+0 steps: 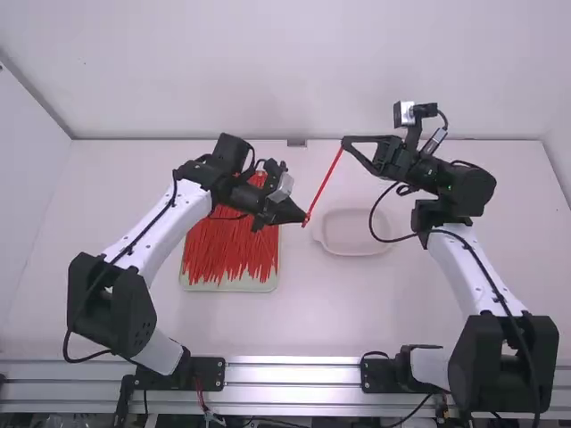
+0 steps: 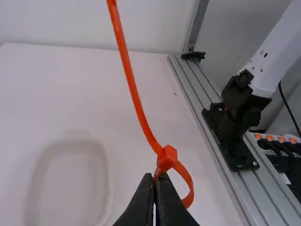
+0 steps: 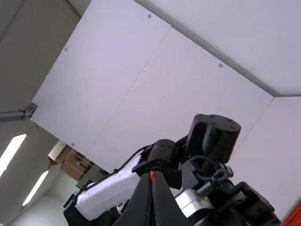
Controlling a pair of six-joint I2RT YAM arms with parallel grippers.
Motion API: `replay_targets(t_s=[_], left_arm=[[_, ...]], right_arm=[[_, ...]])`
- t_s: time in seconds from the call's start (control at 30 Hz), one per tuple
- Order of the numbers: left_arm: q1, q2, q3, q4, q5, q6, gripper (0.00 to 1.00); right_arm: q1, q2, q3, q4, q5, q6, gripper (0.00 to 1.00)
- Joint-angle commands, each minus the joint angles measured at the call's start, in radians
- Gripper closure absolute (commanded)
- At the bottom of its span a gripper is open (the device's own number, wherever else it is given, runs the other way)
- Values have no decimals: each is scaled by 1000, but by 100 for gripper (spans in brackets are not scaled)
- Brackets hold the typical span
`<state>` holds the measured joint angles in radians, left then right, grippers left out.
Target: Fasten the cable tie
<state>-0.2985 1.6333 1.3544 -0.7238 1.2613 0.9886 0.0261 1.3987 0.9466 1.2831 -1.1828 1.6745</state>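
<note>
left hand (image 2: 154, 179) is clamped fully shut, tips pinching the orange-red cable tie (image 2: 166, 155) right under its head, w/ the small loop hanging just beside the fingers (image 2: 141, 202). So the tail's thru the head imo, and that grip is there to anchor the head while the other end gets pulled. right hand (image 1: 347, 142) is pinched shut too, on the tail end of the strap. Its own wrist cam has just a sliver of orange betw the tips.

In the high view the strap runs pretty straight from the left hand off toward 1 o'clock up to the right hand. Both ends are held up off the worktop (image 1: 116, 169), roughly mid-scene. Makes sense: w/ the two ends apart you cinch the loop just by drawing them further apart. The loop looks loose, so I'd call the fastening started, not finished.

Going outward: at abt 8 o'clock from the left hand sits a tray (image 1: 234, 287) w/ a pile of spare ties (image 1: 227, 250). It's close under the left arm, prob so the next one is an easy grab. At abt 4 o'clock from the left hand there's a shallow pale dish (image 1: 357, 245), betw the two arms. My guess is done ties get dropped there.

Writing/labels: nothing I can read on the tie, tray or dish.
</note>
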Motion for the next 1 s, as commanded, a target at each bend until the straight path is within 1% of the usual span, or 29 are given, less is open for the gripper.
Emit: replay_targets(t_s=[0.0,0.07,0.1,0.2,0.27,0.33,0.43,0.47,0.5,0.57,0.67,0.83,0.9,0.97], left_arm=[[-3,3,-34,1,-21,6,98],[-2,3,-34,52,-13,-63,98],[-2,3,-34,52,-13,-63,98],[-3,2,-34,138,-8,-174,98],[-2,-3,-34,185,27,-192,98],[-2,-12,-34,222,64,-189,98],[-3,-26,-34,278,101,-211,98],[-3,-34,-34,327,124,-248,98],[-3,-34,-34,327,124,-248,98],[-2,-47,-34,401,152,-305,98],[-2,-61,-33,528,164,-407,98],[3,-65,-34,849,164,-696,98],[-4,-65,-34,961,165,-782,99],[-4,-65,-34,1044,165,-837,98]], right_arm=[[-6,-28,23,19,107,4,100],[-16,-28,23,19,104,4,100],[-16,-28,23,19,104,4,100],[-29,-28,23,19,96,4,100],[-40,-28,23,18,92,3,100],[-53,-28,23,14,91,1,87],[-71,-28,23,12,92,0,87],[-81,-28,23,12,91,1,86],[-81,-28,23,12,91,1,86],[-98,-28,23,12,85,2,81],[-112,-28,23,12,67,5,69],[-111,-28,23,11,8,5,56],[-107,-28,23,11,-16,5,54],[-91,-28,23,12,-26,4,53]])
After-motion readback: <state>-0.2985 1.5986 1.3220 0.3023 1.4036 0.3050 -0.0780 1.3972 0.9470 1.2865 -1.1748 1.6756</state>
